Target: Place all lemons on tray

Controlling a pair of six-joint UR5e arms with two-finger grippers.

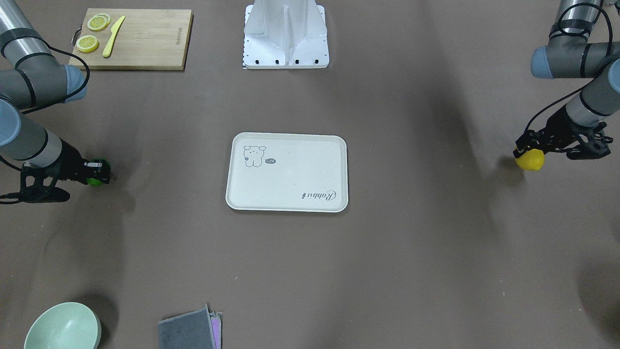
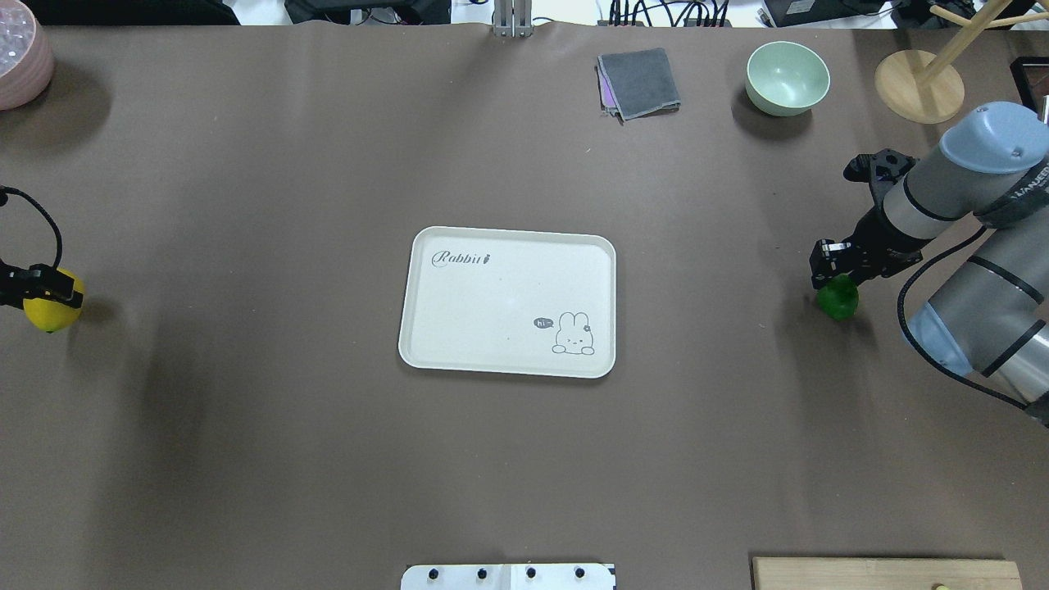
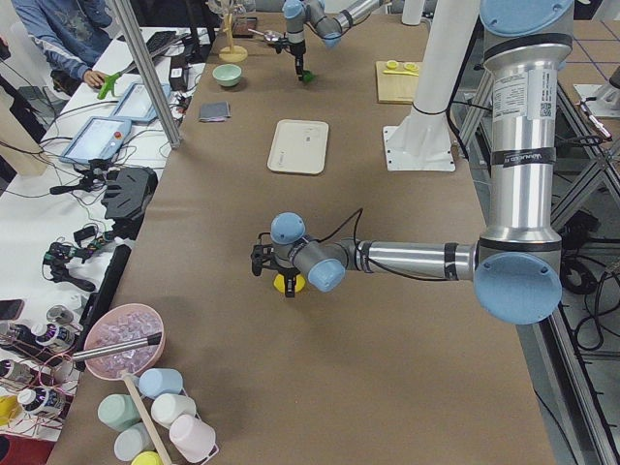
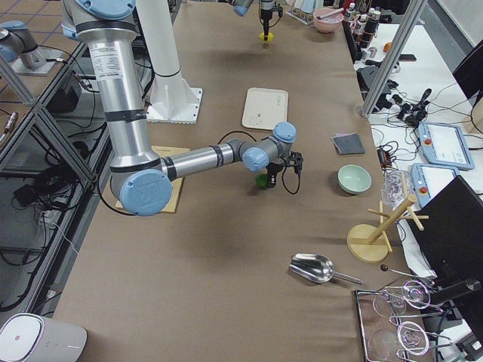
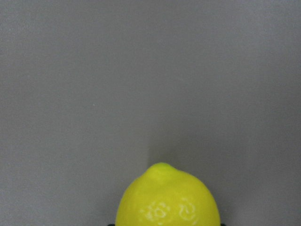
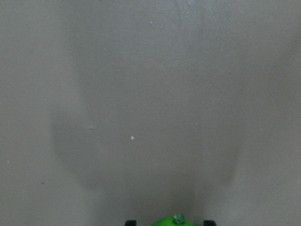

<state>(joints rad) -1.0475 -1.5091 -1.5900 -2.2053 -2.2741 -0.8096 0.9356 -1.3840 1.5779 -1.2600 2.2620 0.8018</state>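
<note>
Currently, 2 grasps are on and 0 fruits are delivered.

Left end effector (image 2: 39, 285): its fingers are closed against the glossy bright yellow oval lemon (image 2: 51, 313), which sits directly beneath it. The wrist view shows the pointed tip facing forward and a faint pale marking on the skin.

Right end effector (image 2: 833, 264): it is likewise clamped on the glossy green oval lemon (image 2: 837, 300). In its wrist view only a sliver of the fruit, with a small stem nub, shows between the fingertips.

Whether either fruit is off the brown worktop (image 2: 246, 451) cannot be told. The cream-white rectangular tray with raised rim (image 2: 508, 233) lies well apart from both end effectors, between them, with no lemon on it yet.

Risks, as judged:
- Both skins look smooth and curved, and each grip appears to sit high on the fruit, so a lemon may squirt out during the traverse.
- Released on its rounded side, a lemon could roll over the low rim.
- Both arms converging on 1 tray invites a collision unless they are staggered.
</note>
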